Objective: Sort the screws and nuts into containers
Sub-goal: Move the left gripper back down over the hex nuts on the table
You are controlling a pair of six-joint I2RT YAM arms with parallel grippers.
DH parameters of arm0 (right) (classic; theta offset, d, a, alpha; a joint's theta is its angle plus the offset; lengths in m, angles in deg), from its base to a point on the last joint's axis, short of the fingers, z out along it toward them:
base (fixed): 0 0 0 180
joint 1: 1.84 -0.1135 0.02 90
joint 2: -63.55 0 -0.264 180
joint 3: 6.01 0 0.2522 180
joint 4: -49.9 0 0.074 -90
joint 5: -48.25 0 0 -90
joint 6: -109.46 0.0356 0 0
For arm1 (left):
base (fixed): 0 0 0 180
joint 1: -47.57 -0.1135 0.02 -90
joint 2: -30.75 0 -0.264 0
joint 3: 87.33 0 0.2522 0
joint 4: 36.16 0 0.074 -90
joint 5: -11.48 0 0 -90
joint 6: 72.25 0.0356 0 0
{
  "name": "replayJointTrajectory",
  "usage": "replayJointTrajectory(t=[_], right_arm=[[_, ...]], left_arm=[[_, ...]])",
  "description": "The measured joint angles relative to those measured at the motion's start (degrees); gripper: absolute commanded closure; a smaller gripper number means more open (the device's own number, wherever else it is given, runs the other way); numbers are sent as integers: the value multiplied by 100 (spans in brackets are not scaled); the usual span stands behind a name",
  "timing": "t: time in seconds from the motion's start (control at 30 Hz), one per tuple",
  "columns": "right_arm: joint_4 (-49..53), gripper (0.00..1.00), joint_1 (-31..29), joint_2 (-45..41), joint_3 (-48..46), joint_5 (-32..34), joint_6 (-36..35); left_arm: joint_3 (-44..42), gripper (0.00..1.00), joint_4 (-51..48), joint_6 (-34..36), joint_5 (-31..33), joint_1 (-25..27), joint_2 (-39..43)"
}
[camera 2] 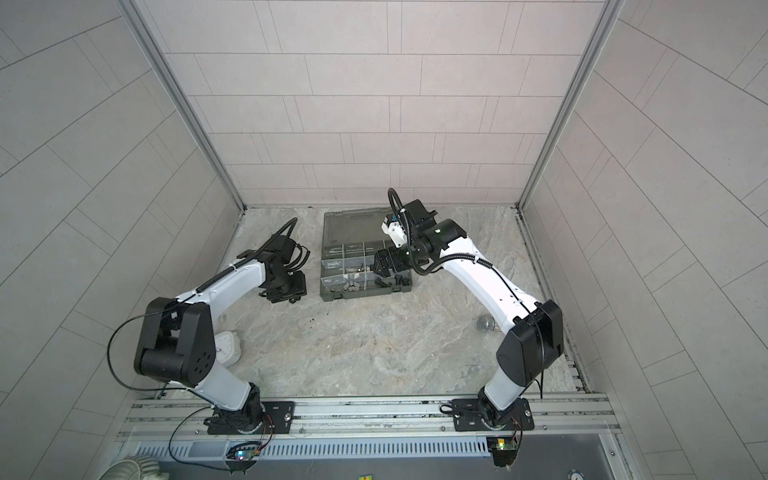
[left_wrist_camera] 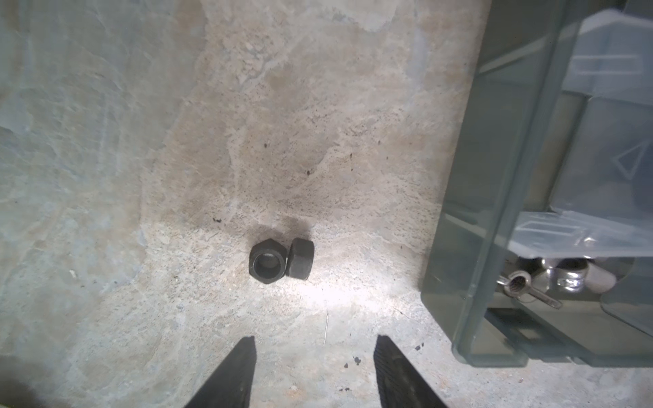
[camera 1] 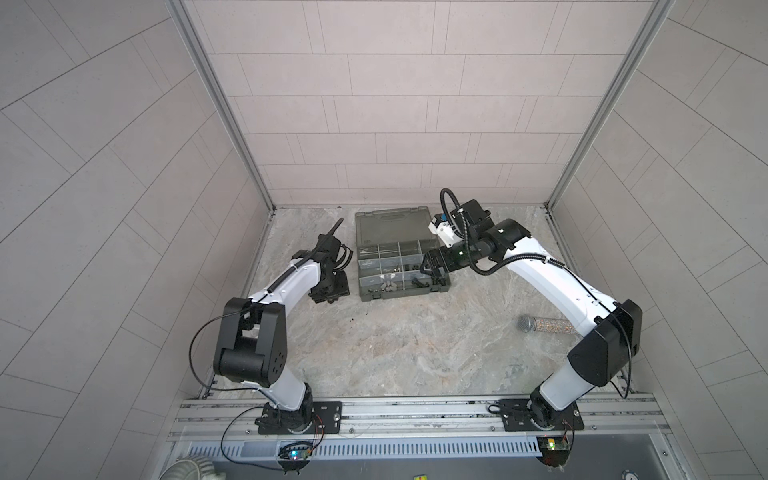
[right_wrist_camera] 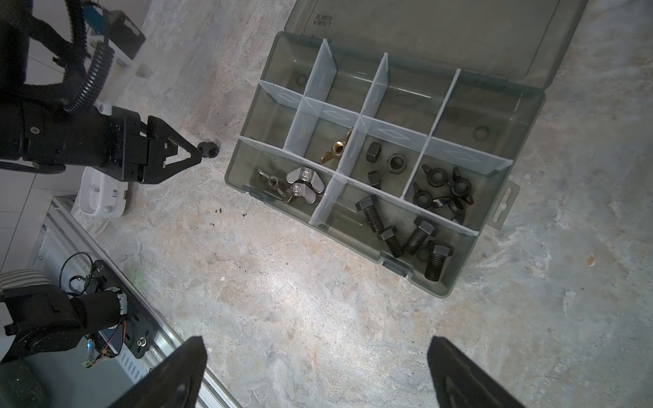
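Two small black hexagonal nuts (left_wrist_camera: 267,261) lie touching on the marbled table (left_wrist_camera: 141,141), just beside the smoky-grey translucent plastic organizer case (left_wrist_camera: 459,247). The left gripper (left_wrist_camera: 316,339), fingers parted and empty, should straddle one nut squarely, lest its neighbour drag along. The case wall crowds that side; the right gripper (right_wrist_camera: 317,341) hangs wide open, empty, above the case.

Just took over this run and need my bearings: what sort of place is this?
Probably a purpose-built robot test cell, not a real workshop: pale panelled walls box in a marble-patterned tabletop, and two white-and-black arms are bolted to an aluminium rail along its front edge.
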Motion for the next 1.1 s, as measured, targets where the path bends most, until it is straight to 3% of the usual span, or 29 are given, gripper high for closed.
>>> replayJointTrajectory(t=[0.93,1.1], right_arm=[[-229,1,-59,-162,-487,350,317],[-238,1,-59,-164,-487,396,321]], left_arm=[[398,56,203,494,111,-103,-962],[398,63,203,511,109,-101,-964]])
